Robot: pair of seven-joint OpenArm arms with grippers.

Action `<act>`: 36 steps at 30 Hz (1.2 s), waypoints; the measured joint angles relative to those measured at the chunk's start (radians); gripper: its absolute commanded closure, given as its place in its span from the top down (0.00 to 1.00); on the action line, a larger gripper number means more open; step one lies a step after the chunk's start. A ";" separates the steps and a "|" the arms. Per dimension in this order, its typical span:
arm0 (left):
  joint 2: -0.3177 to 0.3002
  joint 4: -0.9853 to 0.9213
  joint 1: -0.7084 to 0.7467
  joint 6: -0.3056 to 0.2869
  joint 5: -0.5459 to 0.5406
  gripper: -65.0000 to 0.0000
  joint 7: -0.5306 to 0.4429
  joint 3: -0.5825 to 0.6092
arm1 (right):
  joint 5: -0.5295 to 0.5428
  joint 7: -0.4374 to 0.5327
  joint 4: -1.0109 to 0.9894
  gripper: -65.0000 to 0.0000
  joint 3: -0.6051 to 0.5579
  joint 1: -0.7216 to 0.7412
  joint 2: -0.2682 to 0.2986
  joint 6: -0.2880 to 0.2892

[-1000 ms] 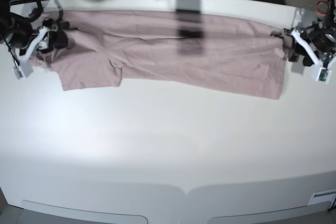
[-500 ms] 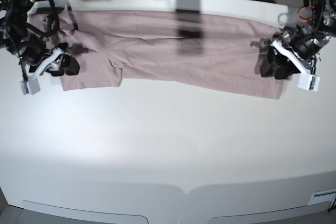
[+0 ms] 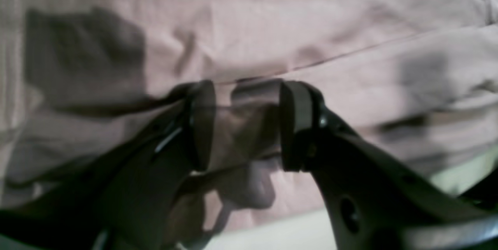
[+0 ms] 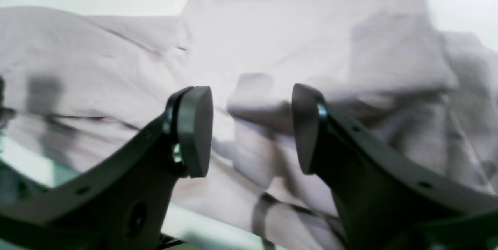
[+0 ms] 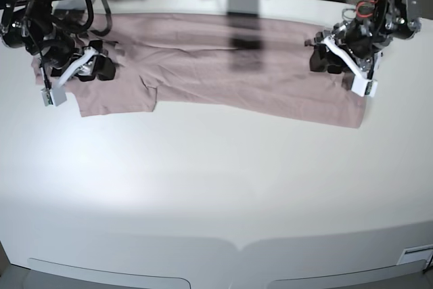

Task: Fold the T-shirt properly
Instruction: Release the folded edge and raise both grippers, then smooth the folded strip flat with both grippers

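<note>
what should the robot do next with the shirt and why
Probably lower the left gripper and close it on the T-shirt: its jaws stand open over a fold, with fabric below them but not pinched.

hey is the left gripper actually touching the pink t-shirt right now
No. The left wrist view shows the left gripper open, T-shirt behind its fingertips, and the fingers hover above the cloth.
</note>
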 measured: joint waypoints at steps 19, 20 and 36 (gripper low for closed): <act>-0.001 -0.299 -0.190 -0.048 -0.011 0.40 -0.115 -0.004 | -0.038 0.125 -0.461 0.51 -0.106 0.251 0.014 0.014; -0.001 -0.338 -0.218 -0.057 -0.021 0.40 -0.125 -0.005 | -0.047 0.128 -0.465 0.51 -0.116 0.264 0.013 0.014; -0.012 -0.563 -0.428 -0.087 0.076 0.40 -0.174 -0.002 | -0.201 0.222 -0.570 0.51 -0.136 0.412 0.005 0.011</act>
